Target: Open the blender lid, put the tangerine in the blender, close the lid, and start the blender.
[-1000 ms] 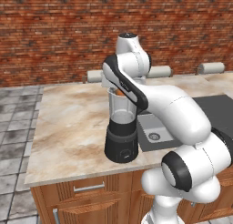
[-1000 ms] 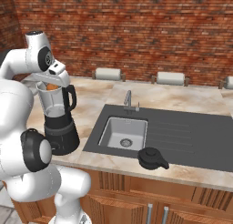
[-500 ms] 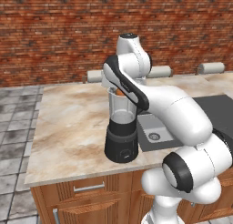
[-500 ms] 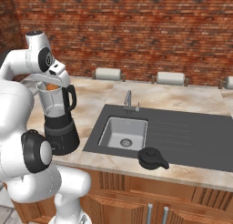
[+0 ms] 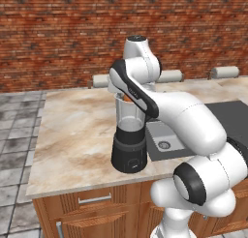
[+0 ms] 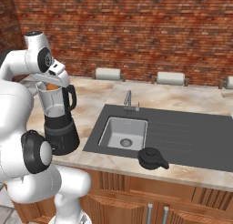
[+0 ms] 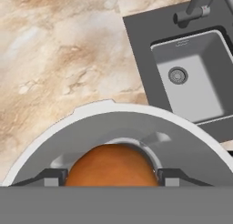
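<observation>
Left base view: the blender (image 5: 129, 145) stands upright on the marble surface (image 5: 77, 130), jar axis vertical, black base down; a bit of the orange tangerine (image 5: 128, 99) shows at its open rim.

Right base view: the blender's handle faces the sink (image 6: 124, 133); the blender lid (image 6: 152, 158) lies at the front edge of the sink surround.

Hand view: the gripper (image 7: 109, 176) pinches the round, smooth tangerine over the jar mouth.

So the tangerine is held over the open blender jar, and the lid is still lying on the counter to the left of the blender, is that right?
Not quite: the blender lid lies at the front edge of the dark sink surround, right of the blender, per the right base view. The tangerine is indeed between the gripper fingers over the open jar.
</observation>
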### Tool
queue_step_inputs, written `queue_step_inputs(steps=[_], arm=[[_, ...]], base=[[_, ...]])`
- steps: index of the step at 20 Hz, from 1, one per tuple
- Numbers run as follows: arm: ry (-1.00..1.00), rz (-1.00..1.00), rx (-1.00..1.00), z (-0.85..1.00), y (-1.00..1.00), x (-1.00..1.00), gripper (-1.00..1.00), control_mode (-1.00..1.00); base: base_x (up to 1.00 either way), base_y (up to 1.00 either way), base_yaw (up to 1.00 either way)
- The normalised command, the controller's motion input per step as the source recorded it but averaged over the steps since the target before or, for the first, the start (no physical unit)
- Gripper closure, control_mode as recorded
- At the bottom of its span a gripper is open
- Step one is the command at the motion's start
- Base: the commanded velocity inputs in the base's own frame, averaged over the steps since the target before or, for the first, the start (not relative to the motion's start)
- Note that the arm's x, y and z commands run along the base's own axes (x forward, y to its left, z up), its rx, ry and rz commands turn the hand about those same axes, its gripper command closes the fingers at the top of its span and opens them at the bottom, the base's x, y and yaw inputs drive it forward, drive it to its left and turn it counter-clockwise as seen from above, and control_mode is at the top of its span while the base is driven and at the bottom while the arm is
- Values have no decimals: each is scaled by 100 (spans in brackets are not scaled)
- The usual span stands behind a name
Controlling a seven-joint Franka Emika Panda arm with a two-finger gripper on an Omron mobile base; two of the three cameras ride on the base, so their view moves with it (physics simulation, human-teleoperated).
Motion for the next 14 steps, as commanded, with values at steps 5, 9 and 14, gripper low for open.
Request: queue_step_inputs(steps=[5, 9, 14], arm=[[-2, 0, 0, 14, 0, -1, -100, -100], [-8, 0, 0, 42, -4, -17, -100, -100], [-6, 0, 0, 39, -1, -14, -100, -100]], base=[[0, 0, 0], [0, 0, 0], [0, 0, 0]])
